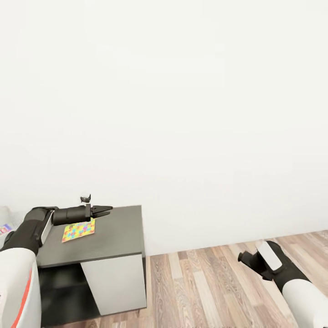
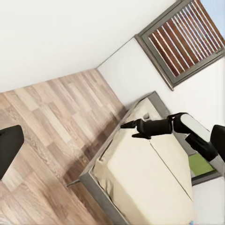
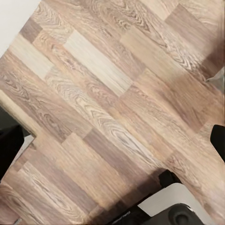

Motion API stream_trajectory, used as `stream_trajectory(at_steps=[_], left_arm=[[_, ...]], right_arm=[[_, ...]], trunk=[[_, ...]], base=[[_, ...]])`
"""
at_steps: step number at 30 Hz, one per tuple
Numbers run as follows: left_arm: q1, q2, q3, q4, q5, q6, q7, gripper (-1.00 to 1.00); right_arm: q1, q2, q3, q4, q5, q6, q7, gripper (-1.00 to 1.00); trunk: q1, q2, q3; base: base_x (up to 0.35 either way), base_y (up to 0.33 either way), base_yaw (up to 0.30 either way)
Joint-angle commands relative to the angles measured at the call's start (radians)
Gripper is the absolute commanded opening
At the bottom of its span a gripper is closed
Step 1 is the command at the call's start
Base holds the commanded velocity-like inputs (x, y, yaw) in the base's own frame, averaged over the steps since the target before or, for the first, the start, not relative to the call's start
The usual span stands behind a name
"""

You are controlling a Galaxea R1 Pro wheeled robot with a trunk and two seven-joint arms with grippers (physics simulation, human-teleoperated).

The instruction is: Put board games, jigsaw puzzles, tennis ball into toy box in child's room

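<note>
One jigsaw puzzle [image 1: 78, 230], a thin sheet of bright mixed pieces, lies flat on the dark grey section of the table [image 1: 118, 232]. My left gripper [image 1: 104, 211] hovers just beyond the puzzle's far edge, open and holding nothing. My right gripper [image 1: 243, 258] hangs low over the wooden floor to the right, open and empty. In the left wrist view it shows again as the right gripper [image 2: 126, 126] in front of the bed [image 2: 140, 183], whose beige mattress is bare where visible. The board games and tennis ball are out of view; the toy box shows partly at the left edge.
A plain white wall [image 1: 182, 114] rises behind the table. Wooden floor [image 1: 214, 282] stretches right of the table's white side panel [image 1: 120, 284]. A slatted window [image 2: 183, 37] sits above the bed. A sliver of something printed [image 1: 4, 228] shows at the left edge.
</note>
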Motion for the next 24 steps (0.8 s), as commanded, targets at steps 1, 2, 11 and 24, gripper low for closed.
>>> stream_trajectory(at_steps=[1,2,11,24], left_arm=[[-0.001,0.000,0.003,-0.001,-0.007,0.010,-0.007,1.00],[-0.001,0.000,0.003,-0.001,-0.007,0.010,-0.008,1.00],[0.014,-0.034,0.004,0.003,-0.008,-0.064,0.009,1.00],[0.043,-0.050,0.005,0.004,-0.006,-0.119,0.046,1.00]], right_arm=[[0.015,0.002,0.001,0.000,-0.010,-0.028,-0.009,1.00],[0.032,0.004,0.003,0.001,-0.009,-0.057,-0.009,1.00],[0.130,0.006,0.053,0.005,0.026,-0.254,0.029,1.00],[0.150,0.009,0.091,0.105,0.091,-0.406,0.107,1.00]], trunk=[[0.001,-0.002,-0.003],[0.001,-0.002,-0.003],[0.001,-0.002,-0.007],[0.001,-0.002,-0.014]], base=[[0.000,0.000,-0.278],[0.000,0.000,-0.276],[0.000,0.000,-0.270],[0.000,0.000,-0.266]])
